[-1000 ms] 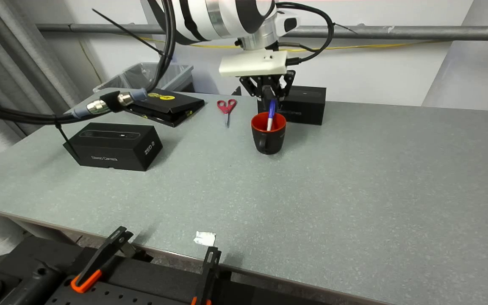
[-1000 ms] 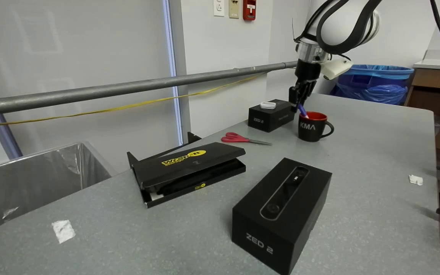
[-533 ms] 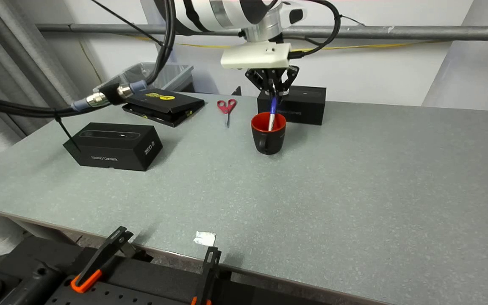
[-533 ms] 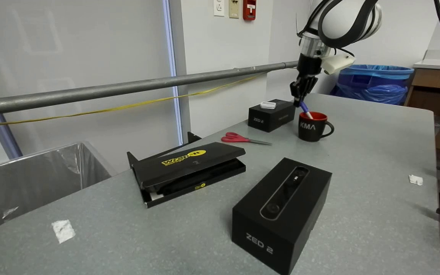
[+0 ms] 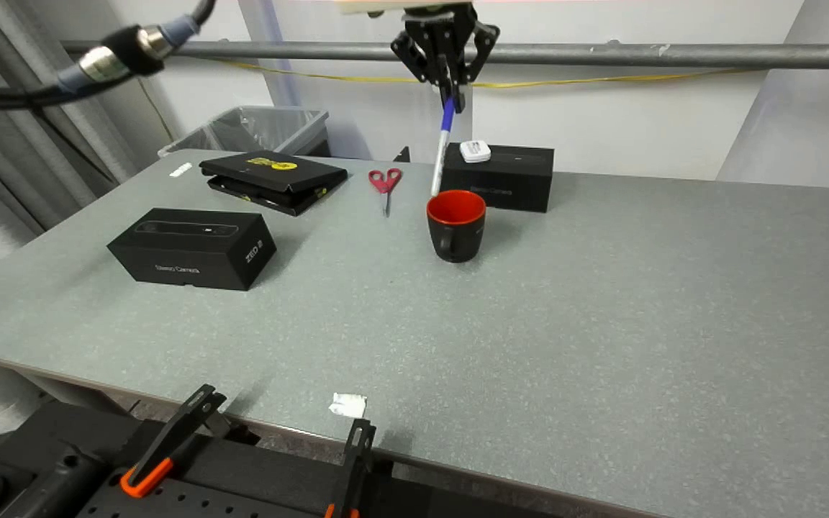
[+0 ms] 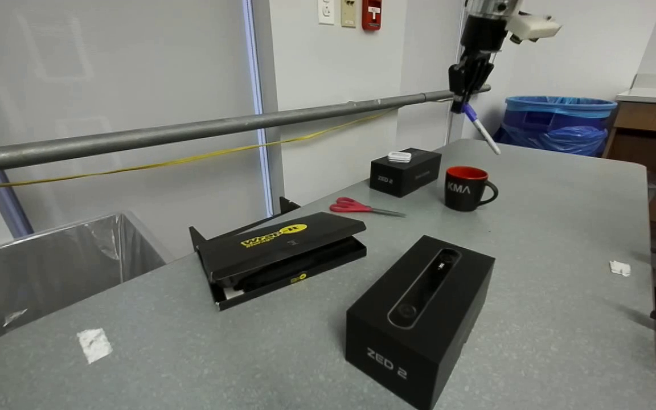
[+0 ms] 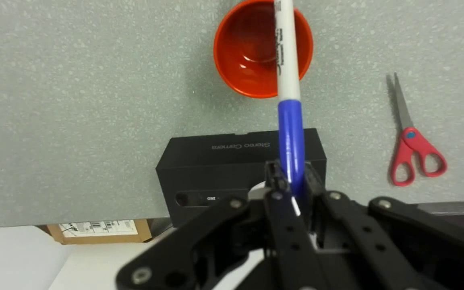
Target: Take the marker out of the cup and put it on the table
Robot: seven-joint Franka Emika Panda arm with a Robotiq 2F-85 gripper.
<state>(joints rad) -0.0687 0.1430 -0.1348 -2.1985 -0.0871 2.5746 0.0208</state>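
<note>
Wrist view: my gripper (image 7: 292,174) pinches marker (image 7: 290,133) by blue end, slanted above cup (image 7: 245,64). Straight descent could topple cup. Low drift could bump black box (image 5: 508,178), far of cup in an exterior view. End-held, marker may swivel against table (image 7: 95,100).

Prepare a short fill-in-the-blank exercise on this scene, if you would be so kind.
1. The gripper holds the marker by its ____-coloured end.
2. In an exterior view, the letters on the cup read ____.
3. The scissors have handles coloured ____.
4. In an exterior view, the nearest black box reads ZED ____.

Missing words: blue; KMA; red; 2.
</note>
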